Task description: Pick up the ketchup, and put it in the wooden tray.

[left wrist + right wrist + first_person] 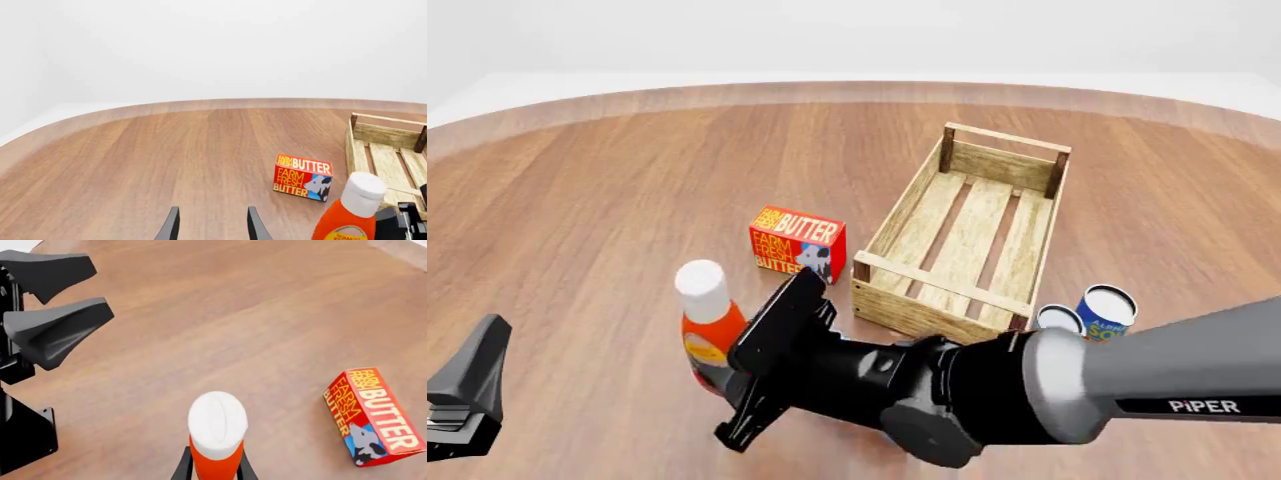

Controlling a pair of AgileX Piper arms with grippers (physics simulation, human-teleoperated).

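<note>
At the lower left of the front view, the left gripper (pixel 465 400) was seen idle, its fingers parted and empty. Just right of it, the ketchup (pixel 707 330) stood upright, its body closed between the fingers of the right gripper (pixel 213 469). The bottle was judged light, smooth and top-heavy, best held low on the body, not by the cap. Beyond lay the butter (pixel 797 240), and at centre right the tray (pixel 908 312).

Butter box (pixel 798 241) between ketchup (pixel 709 318) and wooden tray (pixel 968 300); bare table (pixel 587 190) leftward.
</note>
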